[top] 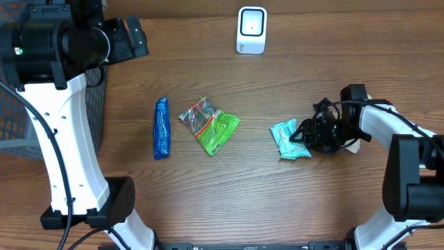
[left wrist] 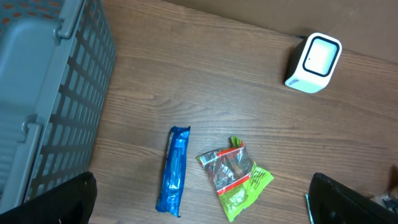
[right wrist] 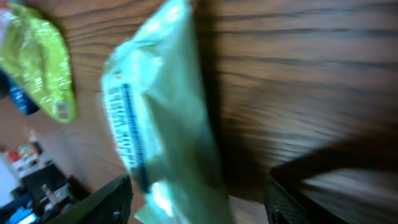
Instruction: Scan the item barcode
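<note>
1. Right gripper (top: 302, 135): low over the wooden table (top: 277, 201) on the right side, at the right edge of the mint-green snack packet (top: 288, 139).
2. Right claw state: jaws apart at a moderate spread. In the right wrist view the near end of the packet lies between the two dark fingers (right wrist: 102, 202). Bare wood shows between the packet and the right-hand finger, so nothing is clamped.
3. Task item: the mint-green snack packet lies flat on the table, right of centre. The wrist view is blurred; a strip of dark blue print runs along the wrapper, but I cannot tell whether it is a barcode.
4. Barcode scanner (top: 251, 30): a small white unit standing at the far edge of the table, near the middle and well apart from the packet.
5. Left gripper (left wrist: 202, 202): raised high over the left side of the table, looking down. Claw wide, with the fingers at the two lower corners of its view and nothing between them.
6. Other items: a blue wrapped bar (top: 161, 128) lies lengthwise left of centre. Just to its right is a clear-and-lime-green bag (top: 210, 123), close but not touching. Both are well apart from the mint-green packet.
7. A grey slatted basket (left wrist: 37, 93) stands at the left edge of the table, beside the left arm.
</note>
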Motion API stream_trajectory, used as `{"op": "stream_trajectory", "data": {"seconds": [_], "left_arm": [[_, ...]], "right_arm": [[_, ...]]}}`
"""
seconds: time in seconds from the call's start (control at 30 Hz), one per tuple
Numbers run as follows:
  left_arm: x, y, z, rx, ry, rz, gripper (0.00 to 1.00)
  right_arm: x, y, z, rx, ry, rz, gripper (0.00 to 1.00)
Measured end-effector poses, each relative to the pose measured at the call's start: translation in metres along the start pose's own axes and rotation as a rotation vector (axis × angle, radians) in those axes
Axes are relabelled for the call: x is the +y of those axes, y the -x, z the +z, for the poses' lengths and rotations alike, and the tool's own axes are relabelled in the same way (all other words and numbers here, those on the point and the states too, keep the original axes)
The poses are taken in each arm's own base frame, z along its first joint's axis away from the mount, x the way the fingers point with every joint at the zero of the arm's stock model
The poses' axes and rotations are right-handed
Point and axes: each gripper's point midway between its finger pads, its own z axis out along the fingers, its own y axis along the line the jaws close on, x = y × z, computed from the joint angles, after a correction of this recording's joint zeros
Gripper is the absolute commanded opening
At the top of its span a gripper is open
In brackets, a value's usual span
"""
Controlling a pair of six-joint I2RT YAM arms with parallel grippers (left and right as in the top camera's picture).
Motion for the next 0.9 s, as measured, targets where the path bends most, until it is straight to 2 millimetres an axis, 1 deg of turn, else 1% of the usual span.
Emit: {"op": "stream_trajectory", "data": {"seconds": [0.07,0.1,0.13,0.2,0.23,0.3,0.47,0.7,0.8,0.83,0.87,0.9], "left_arm": [[0.000,0.000,0.000,0.000,0.000,0.000,1.00],[0.000,0.000,0.000,0.000,0.000,0.000,1.00],[0.000,0.000,0.000,0.000,0.000,0.000,1.00],[0.000,0.000,0.000,0.000,0.000,0.000,1.00],[0.000,0.000,0.000,0.000,0.000,0.000,1.00],[0.000,0.000,0.000,0.000,0.000,0.000,1.00],[0.000,0.000,0.000,0.000,0.000,0.000,1.00],[0.000,0.000,0.000,0.000,0.000,0.000,1.00],[0.000,0.000,0.000,0.000,0.000,0.000,1.00],[0.000,0.000,0.000,0.000,0.000,0.000,1.00],[0.000,0.000,0.000,0.000,0.000,0.000,1.00],[0.000,0.000,0.000,0.000,0.000,0.000,1.00]], "right_arm": [[0.004,0.000,0.002,0.004,0.032,-0.016,0.58],[0.006,0.000,0.002,0.007,0.044,-0.021,0.53],[0.007,0.000,0.003,0.006,0.054,-0.026,0.45],[0.009,0.003,0.003,-0.002,0.067,-0.041,0.20],[0.010,0.003,0.003,-0.004,0.076,-0.043,0.04],[0.013,0.004,0.003,-0.006,0.094,-0.042,0.04],[0.013,0.003,0.003,-0.002,0.095,-0.035,0.04],[0.009,-0.006,0.001,0.023,0.055,0.015,0.04],[0.010,-0.004,-0.010,-0.009,0.000,0.022,0.04],[0.011,-0.004,-0.015,-0.026,-0.020,0.019,0.04],[0.015,-0.003,-0.024,-0.059,-0.051,0.010,0.04],[0.017,-0.003,-0.028,-0.070,-0.060,0.006,0.04]]}}
